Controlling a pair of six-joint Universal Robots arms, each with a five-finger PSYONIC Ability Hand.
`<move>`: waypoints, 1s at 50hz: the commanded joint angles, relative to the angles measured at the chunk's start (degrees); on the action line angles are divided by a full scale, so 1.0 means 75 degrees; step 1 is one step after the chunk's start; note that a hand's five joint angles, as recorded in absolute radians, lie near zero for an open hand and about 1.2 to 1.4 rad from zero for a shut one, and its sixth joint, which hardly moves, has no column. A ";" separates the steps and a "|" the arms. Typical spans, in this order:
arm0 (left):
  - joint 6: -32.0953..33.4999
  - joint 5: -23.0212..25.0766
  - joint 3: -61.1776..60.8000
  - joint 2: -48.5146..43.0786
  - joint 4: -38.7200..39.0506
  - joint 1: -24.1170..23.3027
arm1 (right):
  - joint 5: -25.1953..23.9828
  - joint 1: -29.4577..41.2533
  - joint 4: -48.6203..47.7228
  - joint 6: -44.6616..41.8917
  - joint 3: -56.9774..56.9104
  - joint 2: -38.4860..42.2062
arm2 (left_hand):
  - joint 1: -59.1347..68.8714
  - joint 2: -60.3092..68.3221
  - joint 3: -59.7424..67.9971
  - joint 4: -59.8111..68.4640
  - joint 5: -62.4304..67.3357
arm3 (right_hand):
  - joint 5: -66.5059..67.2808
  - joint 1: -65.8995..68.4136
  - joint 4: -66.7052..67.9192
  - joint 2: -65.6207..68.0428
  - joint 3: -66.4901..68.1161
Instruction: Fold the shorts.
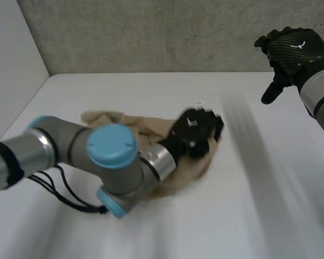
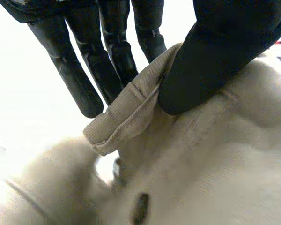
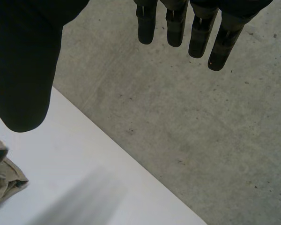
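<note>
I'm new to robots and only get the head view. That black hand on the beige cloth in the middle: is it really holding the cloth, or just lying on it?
Observer: Holding it. The left wrist view shows the left hand pinching a seamed edge of the crumpled beige fabric shorts between thumb and fingers.
Operator: And the hand up by the wall, has it got anything?
Observer: No. In its own wrist view the right hand has straight fingers with nothing in them, and the grey concrete wall lies beyond.
Operator: Is it touching the shorts at all?
Observer: No. A bit of the shorts shows past its thumb, lying on the white table, untouched.
</note>
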 commanded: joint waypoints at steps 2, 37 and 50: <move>0.1064 -0.0056 -0.0110 0.0184 -0.0728 -0.0457 | -0.0013 0.0049 0.0013 -0.0230 0.0023 0.0019 | -0.2663 -0.2797 -0.2826 -0.2782 -0.2573 | -0.0505 0.0000 -0.0525 -0.0445 -0.0066; 0.1488 -0.3795 -0.4867 0.4637 -0.2110 0.1066 | -0.1947 -0.0021 0.0414 -0.1158 0.2998 0.0441 | -0.4331 -0.4465 -0.4494 -0.4450 -0.4241 | 0.0918 0.1424 0.0898 0.0979 0.1358; 0.0960 -0.3725 -0.5301 0.4146 -0.2369 0.1288 | -0.1888 -0.0045 -0.0409 -0.1040 0.3504 0.1120 | -0.3456 -0.3591 -0.3619 -0.3575 -0.3366 | 0.2374 0.2880 0.2354 0.2435 0.2814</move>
